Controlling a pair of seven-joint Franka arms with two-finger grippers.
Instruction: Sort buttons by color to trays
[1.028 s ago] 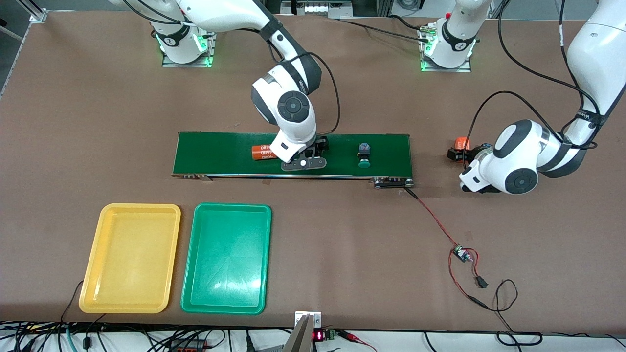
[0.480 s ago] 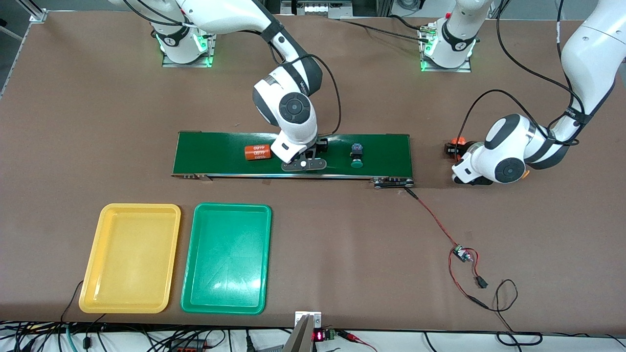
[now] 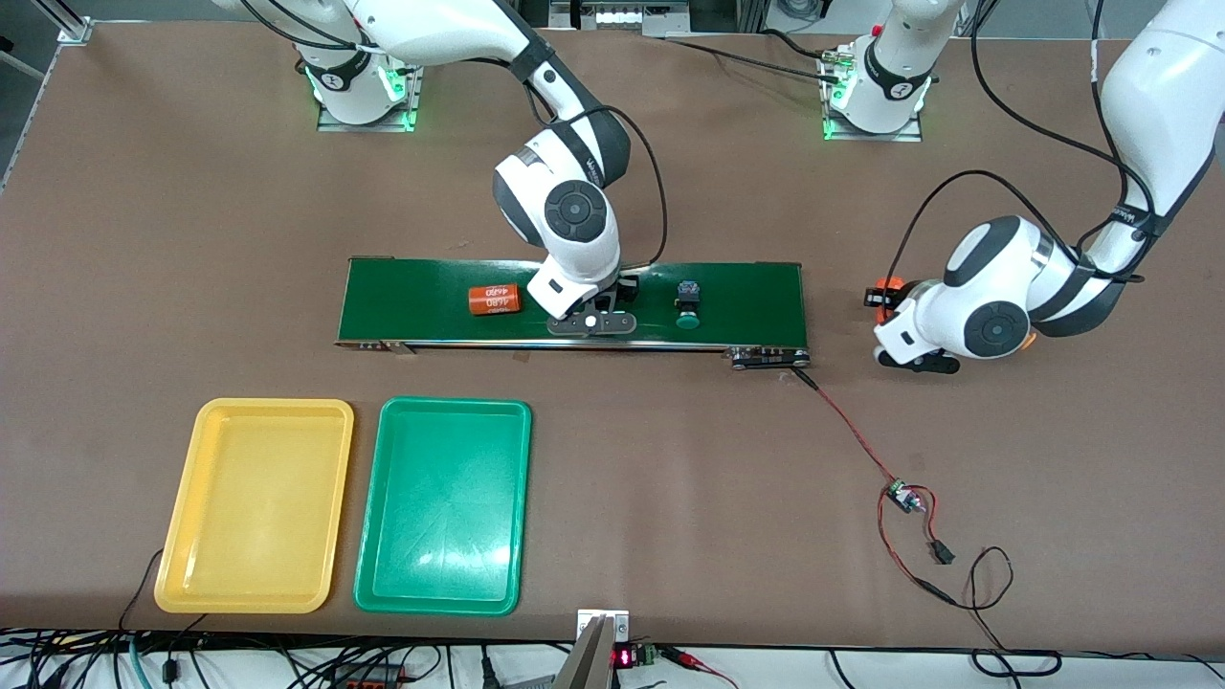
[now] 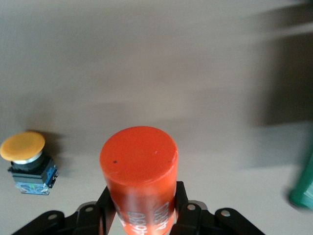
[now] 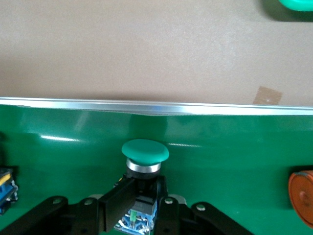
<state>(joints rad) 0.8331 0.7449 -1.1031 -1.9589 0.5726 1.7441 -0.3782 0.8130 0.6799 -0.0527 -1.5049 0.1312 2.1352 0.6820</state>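
My right gripper (image 5: 142, 190) is low over the conveyor belt (image 3: 421, 287), closing on the black-and-blue body of a green-capped button (image 5: 145, 151). In the front view this gripper (image 3: 593, 322) hides that button. A second green-capped button (image 3: 687, 304) lies on the belt toward the left arm's end. My left gripper (image 4: 142, 205) is shut on an orange cylinder (image 4: 139, 164) with white print, off the belt's end (image 3: 888, 292). A yellow-capped button (image 4: 24, 154) rests on the table beside it. The yellow tray (image 3: 254, 505) and green tray (image 3: 442, 505) lie side by side near the front camera.
Another orange cylinder (image 3: 495, 300) lies on the belt toward the right arm's end. A red-and-black wire with a small circuit board (image 3: 900, 498) trails from the belt's corner across the table.
The right gripper is closing on the green-capped button, the left has shut on the orange cylinder. The left hand shifted toward the belt. The belt's loose cylinder and button drifted toward the right arm's end.
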